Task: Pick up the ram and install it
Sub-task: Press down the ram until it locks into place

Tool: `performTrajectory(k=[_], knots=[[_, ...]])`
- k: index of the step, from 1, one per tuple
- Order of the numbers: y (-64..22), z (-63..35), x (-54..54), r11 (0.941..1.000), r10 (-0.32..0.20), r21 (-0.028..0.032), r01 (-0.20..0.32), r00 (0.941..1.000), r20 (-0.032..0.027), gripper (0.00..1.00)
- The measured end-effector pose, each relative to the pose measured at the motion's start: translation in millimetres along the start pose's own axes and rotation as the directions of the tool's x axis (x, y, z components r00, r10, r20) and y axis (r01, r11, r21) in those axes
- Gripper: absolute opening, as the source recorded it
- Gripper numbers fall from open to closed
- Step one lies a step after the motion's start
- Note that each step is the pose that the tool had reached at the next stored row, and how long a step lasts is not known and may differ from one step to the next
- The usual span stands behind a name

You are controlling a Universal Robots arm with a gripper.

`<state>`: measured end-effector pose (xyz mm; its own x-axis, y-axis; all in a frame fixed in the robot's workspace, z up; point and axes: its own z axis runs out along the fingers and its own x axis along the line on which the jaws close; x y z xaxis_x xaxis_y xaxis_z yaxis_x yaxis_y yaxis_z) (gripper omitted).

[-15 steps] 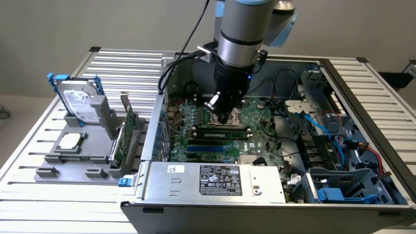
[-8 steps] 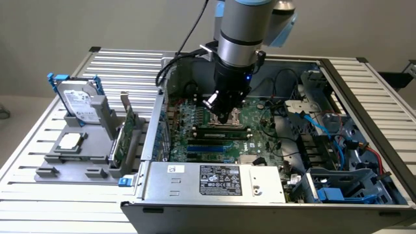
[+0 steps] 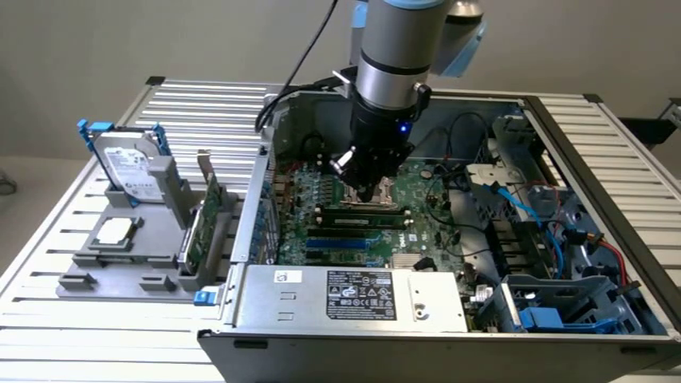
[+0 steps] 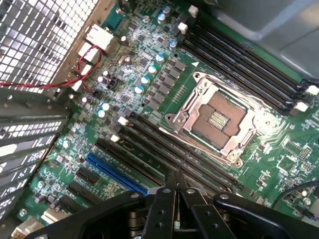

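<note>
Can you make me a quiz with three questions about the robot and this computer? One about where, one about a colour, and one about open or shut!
1. Where is the gripper?
A. Over the grey stand outside
B. Inside the computer case, over the green board
C. Down on the floor

2. Most long slots on the board are black. What colour is the odd slot?
A. Blue
B. Red
C. Yellow

3. How are the gripper's fingers?
A. Wide open
B. Clamped on a hard drive
C. Shut together

Answers:
1 B: the arm reaches down into the open case and ends just above the board.
2 A: the wrist view shows one bright blue slot beside the black ones.
3 C: the fingertips meet with no gap in the wrist view.
</note>
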<state>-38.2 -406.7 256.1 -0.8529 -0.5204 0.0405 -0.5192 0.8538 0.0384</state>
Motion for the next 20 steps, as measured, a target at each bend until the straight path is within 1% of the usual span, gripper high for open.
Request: performTrajectory(k=[3,5,8,10,13,15,20], knots=[[0.0,0.0,0.0,0.9991,0.043,-0.0016,-0.043,0.9991,0.002,0.11],[0.0,0.0,0.0,0.9974,0.072,-0.0027,-0.072,0.9974,0.0033,0.11],[0.0,0.0,0.0,0.9934,0.115,-0.0045,-0.115,0.9934,0.005,0.11],[0.0,0.0,0.0,0.9896,0.144,-0.0057,-0.143,0.9896,0.0063,0.11],[0.0,0.0,-0.1,0.9829,0.184,-0.0073,-0.184,0.9828,0.0083,0.11],[0.0,0.0,0.0,0.9773,0.212,-0.0085,-0.212,0.9773,0.0094,0.11],[0.0,0.0,0.0,0.9603,0.279,-0.0115,-0.279,0.9602,0.0126,0.11]])
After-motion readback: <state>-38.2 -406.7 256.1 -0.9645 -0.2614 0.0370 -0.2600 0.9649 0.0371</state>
